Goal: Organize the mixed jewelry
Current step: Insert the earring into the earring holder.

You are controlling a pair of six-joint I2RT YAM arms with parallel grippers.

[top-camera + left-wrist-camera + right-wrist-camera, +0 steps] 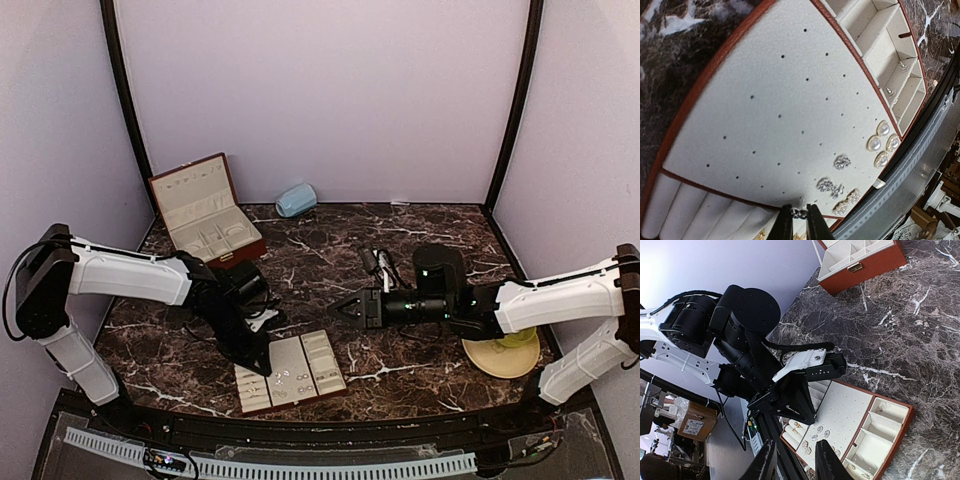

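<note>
The cream-lined tray point(322, 365) lies at the near edge of the table, and my left gripper point(263, 366) is down over its left part. In the left wrist view the left gripper point(799, 216) is shut on a tiny sparkly earring point(799, 213), just above the near edge of the perforated panel point(780, 90). Pearl earrings point(883, 142) and small crystal earrings point(842, 162) sit pinned in the panel's corner. My right gripper point(340, 308) hovers open and empty to the right of the tray. Its fingers point(765, 462) are clear of the tray point(850, 412).
The red-brown box point(205, 210) stands open at the back left. A pale blue object point(296, 200) lies by the back wall. Under the right arm sits a yellow plate point(500, 355). The tray's side compartments point(890, 55) hold small studs.
</note>
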